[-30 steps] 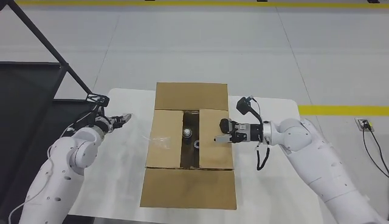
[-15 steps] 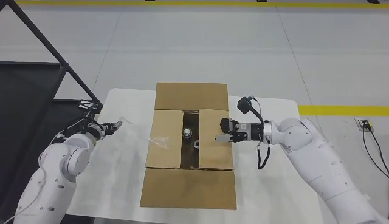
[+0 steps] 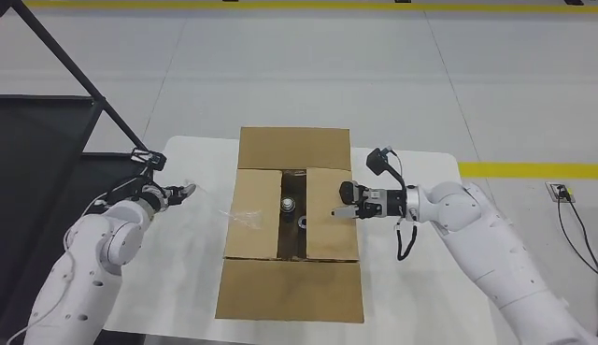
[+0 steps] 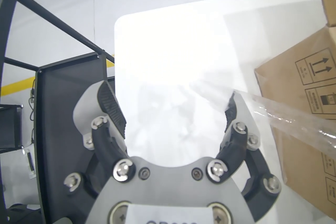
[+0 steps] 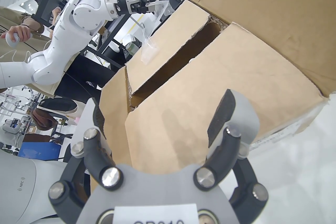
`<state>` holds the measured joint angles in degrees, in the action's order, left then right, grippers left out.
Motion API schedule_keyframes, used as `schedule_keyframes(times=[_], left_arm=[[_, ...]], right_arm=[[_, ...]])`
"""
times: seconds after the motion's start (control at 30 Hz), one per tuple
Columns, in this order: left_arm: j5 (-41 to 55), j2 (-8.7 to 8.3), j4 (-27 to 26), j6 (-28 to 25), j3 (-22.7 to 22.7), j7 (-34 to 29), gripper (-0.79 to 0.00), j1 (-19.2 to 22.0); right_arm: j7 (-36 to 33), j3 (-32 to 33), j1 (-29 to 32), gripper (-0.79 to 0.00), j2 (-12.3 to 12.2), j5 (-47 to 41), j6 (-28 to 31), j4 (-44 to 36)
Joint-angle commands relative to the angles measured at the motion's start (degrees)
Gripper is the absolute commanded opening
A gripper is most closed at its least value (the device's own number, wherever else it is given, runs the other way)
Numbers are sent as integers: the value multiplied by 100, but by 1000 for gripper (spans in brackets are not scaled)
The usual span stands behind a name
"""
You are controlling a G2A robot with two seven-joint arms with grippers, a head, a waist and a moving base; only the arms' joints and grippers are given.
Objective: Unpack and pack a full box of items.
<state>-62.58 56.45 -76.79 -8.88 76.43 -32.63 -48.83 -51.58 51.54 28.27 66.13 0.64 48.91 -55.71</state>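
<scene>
"Checking the box (image 3: 294, 147) first. Where does it sit?"
"Middle of the white table (image 3: 187, 261). Plain cardboard. Far and near flaps are folded out flat. Left flap (image 3: 257, 191) and right flap (image 3: 329, 242) lie nearly level over the top, with a dark gap between them."
"Anything in the gap?"
"A small round top (image 3: 290, 205), with a second one (image 3: 302, 221) just beside it. Bottles or cans, cannot tell."
"Left gripper (image 3: 189, 190)?"
"Over bare table, near the box's left side, not touching it. Fingers are spread wide with nothing between them. A strip of clear tape (image 4: 283, 114) clings to the tip of one finger (image 4: 232, 107) and runs from there to the left flap."
"How does the strip lie?"
"Drawn fairly straight near the finger. Wrinkled and bunched where it meets the flap."
"Right gripper (image 3: 334, 212)?"
"Low over the right flap, pointing toward the gap. Fingers wide apart, holding nothing. Whether a fingertip touches the cardboard, cannot tell."
"Around the table?"
"A black rack (image 3: 47, 130) on the left. Pale floor, with a yellow line (image 3: 523, 169) off to the right."
</scene>
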Motion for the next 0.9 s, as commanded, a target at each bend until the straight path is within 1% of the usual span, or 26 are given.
schedule_keyframes(times=[0.0,0.1,0.17,0.23,0.27,0.33,0.37,0.47,0.6,0.7,0.87], left_arm=[[-29,41,84,59,-144,94,0,153],[28,105,221,207,-274,396,0,307],[51,127,288,246,-308,503,0,325],[100,124,336,183,-275,388,0,303],[261,113,357,81,-206,194,0,270],[229,46,264,-134,12,-146,0,207],[215,11,185,-233,132,-241,0,120],[626,-90,-137,-610,648,-518,0,-178],[858,-214,-600,-934,1205,-1122,0,-535],[795,-281,-940,-1002,1487,-1412,0,-699],[793,-361,-1548,-1036,1980,-1485,0,-1051]], right_arm=[[1,2,15,0,-5,-8,-9,-5],[29,39,66,0,-27,-4,4,-12],[51,71,114,0,-46,5,9,-27],[71,101,160,0,-64,10,8,-47],[80,116,186,0,-73,3,13,-48],[87,144,218,0,-88,-12,21,-54],[84,153,228,0,-95,-10,28,-58],[77,170,232,0,-107,-31,34,-56],[32,129,175,0,-95,-76,46,-49],[-1,69,105,0,-72,-111,55,-13],[-25,-16,11,0,-39,-133,84,80]])
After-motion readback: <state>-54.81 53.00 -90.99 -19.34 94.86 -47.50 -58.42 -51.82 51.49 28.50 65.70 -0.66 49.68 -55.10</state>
